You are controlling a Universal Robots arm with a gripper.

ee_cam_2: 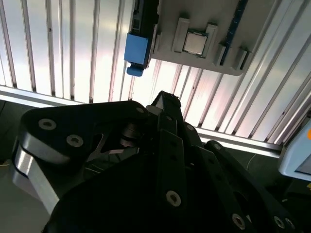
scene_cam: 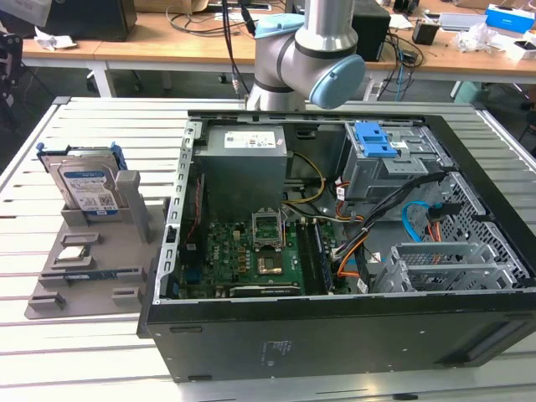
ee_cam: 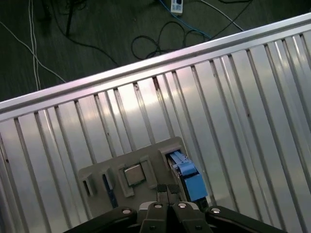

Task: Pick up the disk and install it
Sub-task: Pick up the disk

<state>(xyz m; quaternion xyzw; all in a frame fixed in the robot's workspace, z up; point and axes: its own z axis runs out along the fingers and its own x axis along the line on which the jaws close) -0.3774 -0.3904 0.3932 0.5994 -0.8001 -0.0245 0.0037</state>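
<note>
one disk stands on edge in the grey holder beside the computer case. my gripper, pressed together and empty, hangs above. stiff, weighty, shock-shy, i judge: pinch its flat faces up top.

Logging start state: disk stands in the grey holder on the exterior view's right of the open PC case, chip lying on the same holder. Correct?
One error: the side. In the exterior view the disk stands in the grey holder on that view's left of the open PC case, not its right. The chip does lie on the same holder.
</note>
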